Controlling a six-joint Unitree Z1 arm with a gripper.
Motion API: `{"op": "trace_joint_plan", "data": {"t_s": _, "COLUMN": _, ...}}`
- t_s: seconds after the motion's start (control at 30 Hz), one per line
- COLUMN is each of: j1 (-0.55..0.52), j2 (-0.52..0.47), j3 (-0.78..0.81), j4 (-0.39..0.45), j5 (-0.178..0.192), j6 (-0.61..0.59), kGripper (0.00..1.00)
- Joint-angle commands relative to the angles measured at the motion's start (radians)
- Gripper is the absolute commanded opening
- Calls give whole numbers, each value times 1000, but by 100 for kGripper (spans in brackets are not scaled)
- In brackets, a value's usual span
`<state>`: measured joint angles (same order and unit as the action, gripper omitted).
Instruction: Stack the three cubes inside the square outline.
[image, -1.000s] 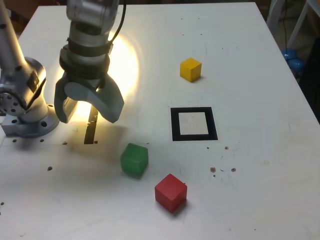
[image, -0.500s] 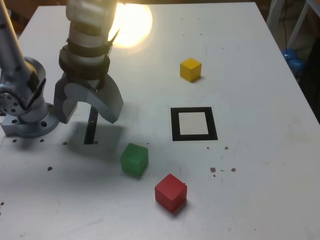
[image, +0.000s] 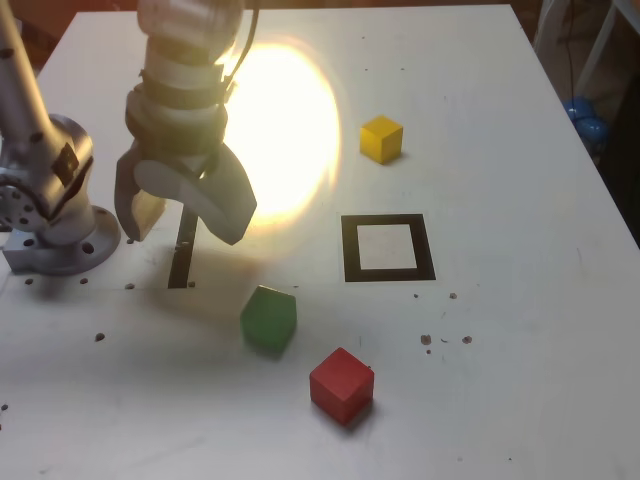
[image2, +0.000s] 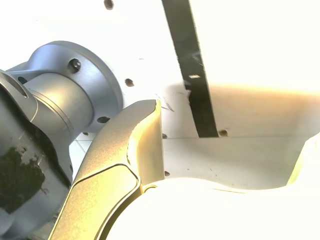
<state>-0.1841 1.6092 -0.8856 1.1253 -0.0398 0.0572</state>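
In the exterior view my gripper (image: 185, 225) hangs open and empty above the table, over a narrow black strip of tape. The green cube (image: 268, 319) sits just below and to the exterior view's right of it. The red cube (image: 342, 385) lies nearer the front. The yellow cube (image: 381, 138) rests at the back, behind the square outline (image: 387, 248), which holds nothing. In the wrist view one grey finger (image2: 130, 160) shows to the left of the black strip (image2: 192, 70); no cube appears there.
The arm's grey base (image: 50, 200) stands at the exterior view's left, also seen as the grey base (image2: 60, 100) in the wrist view. A bright light patch (image: 290, 140) washes out the table behind the gripper. Blue objects (image: 585, 118) lie off the table's right edge.
The gripper shifted slightly to the exterior view's right and stayed open. The bright light patch moved and grew across the table. The cubes did not move.
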Motion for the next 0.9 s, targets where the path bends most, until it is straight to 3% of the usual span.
{"op": "trace_joint_plan", "data": {"t_s": 0.0, "j1": -23, "j2": 12, "j3": -31, "j4": 22, "j5": 0, "j6": 2, "kGripper": 99}}
{"op": "trace_joint_plan", "data": {"t_s": 0.87, "j1": -341, "j2": 247, "j3": -498, "j4": 195, "j5": 39, "j6": -41, "kGripper": 98}}
